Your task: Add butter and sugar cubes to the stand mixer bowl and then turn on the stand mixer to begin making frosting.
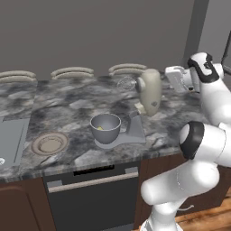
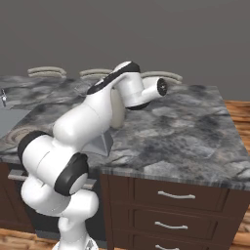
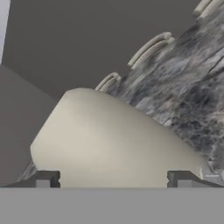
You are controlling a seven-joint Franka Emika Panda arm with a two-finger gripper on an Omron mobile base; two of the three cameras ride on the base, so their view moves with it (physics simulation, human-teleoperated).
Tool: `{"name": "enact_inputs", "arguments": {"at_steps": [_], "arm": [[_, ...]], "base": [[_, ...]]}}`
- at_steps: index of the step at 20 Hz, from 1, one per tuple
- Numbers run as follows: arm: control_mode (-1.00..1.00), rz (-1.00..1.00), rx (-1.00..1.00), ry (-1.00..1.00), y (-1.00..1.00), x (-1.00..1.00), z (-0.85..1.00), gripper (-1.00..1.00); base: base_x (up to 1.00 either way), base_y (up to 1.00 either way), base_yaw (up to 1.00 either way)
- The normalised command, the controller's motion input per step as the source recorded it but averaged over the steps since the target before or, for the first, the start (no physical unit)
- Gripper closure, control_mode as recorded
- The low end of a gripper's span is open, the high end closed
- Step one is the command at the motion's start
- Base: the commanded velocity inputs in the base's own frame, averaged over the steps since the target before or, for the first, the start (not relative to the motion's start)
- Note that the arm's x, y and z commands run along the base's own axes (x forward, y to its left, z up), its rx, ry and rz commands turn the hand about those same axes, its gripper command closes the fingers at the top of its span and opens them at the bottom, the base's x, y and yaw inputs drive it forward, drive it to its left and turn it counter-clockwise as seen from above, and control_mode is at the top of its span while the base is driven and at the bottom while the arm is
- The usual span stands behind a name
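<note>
End effector (image 3: 113, 179) jaws spread wide, nothing held, aimed at the cream head of the stand mixer (image 1: 150, 91); in the hand view that head sits right between the two dark tips, close in front. In the left base view the hand comes in from 3 o'clock of the mixer head, level with it, just beside it; contact can't be confirmed.

Stand mixer stands on the marble worktop (image 1: 72, 108), head tilted up and back, grey base plate running toward 7 o'clock. Stand mixer bowl (image 1: 105, 127) sits on that base plate, at about 7 o'clock of the head. A small yellow bit shows inside the bowl, likely the butter (image 1: 100, 128); sugar cubes too tiny to make out. Tan plate (image 1: 49, 144) lies at 9 o'clock of the bowl, well apart.

Judgement: adding looks done, lowering the mixer head is the step in hand. Mixer body is rigid, heavy, smooth rounded shell, so slippery for a pinch; better push or press down on the head than grab it. Switch itself not visible. Bowl is stiff metal, light, could slide if knocked.
</note>
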Motion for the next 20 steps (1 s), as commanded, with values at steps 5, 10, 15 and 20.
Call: {"name": "enact_inputs", "arguments": {"at_steps": [5, 10, 15, 20], "arm": [[-1.0, 0.01, 0.01, 0.0, 0.93, 0.02, -0.19, -1.0], [-1.0, 0.02, -0.06, -0.02, 1.0, 0.0, -0.07, -1.0], [-1.0, 0.0, -0.18, 0.0, 1.0, 0.0, -0.22, -1.0], [-1.0, 0.0, -0.25, 0.0, 1.0, 0.0, -0.31, -1.0]], "base": [[0.0, 0.0, 0.0], [0.0, 0.0, 0.0], [0.0, 0.0, 0.0], [0.0, 0.0, 0.0]]}}
